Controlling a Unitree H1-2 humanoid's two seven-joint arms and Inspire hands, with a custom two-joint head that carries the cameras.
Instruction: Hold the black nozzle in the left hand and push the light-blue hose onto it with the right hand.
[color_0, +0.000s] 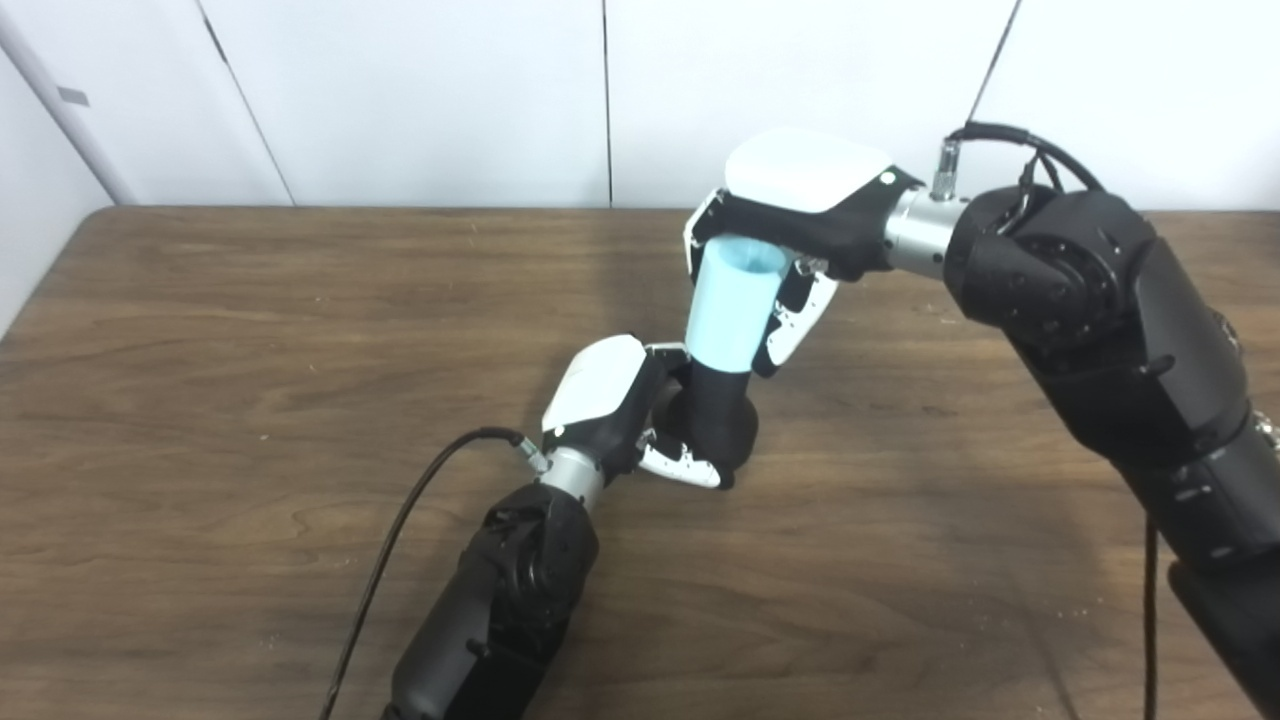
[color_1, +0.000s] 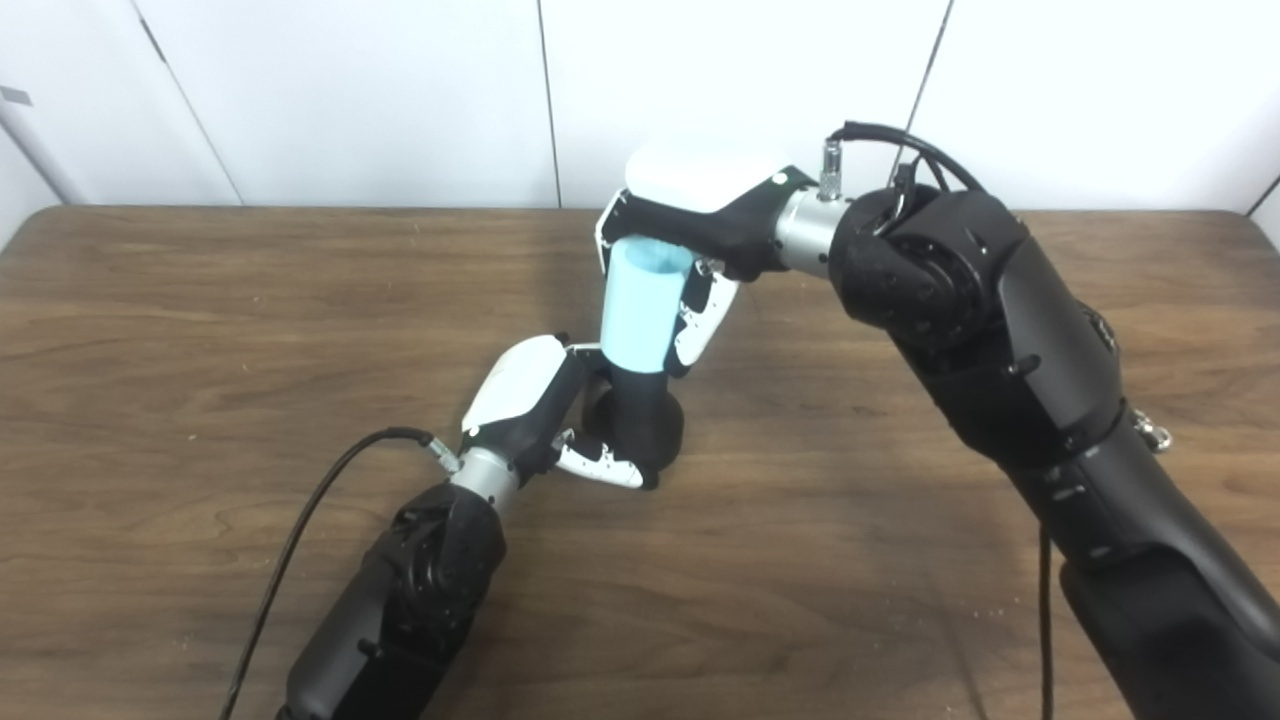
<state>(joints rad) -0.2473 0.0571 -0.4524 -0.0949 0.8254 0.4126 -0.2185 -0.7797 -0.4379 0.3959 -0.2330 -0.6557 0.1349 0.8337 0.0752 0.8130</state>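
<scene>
- The light-blue, tubular hose (color_0: 732, 312) is held near-upright, leaning slightly, with its open end uppermost and its lower end seated over the top of the black nozzle (color_0: 718, 415).
- The black, flared plastic nozzle is stood with its wide base on or close to the brown wooden table (color_0: 250, 330), near the table's middle and well away from every edge.
- The long axes of hose and nozzle are seen to run nearly in one line; the coming push is judged to be straight down along that line.
- The right hand (color_0: 790, 215) is clamped around the upper part of the hose, directly above the nozzle.
- The left hand (color_0: 640, 410) is closed around the nozzle from its left side, low by the table.
- How far the hose has been seated cannot be told.
</scene>
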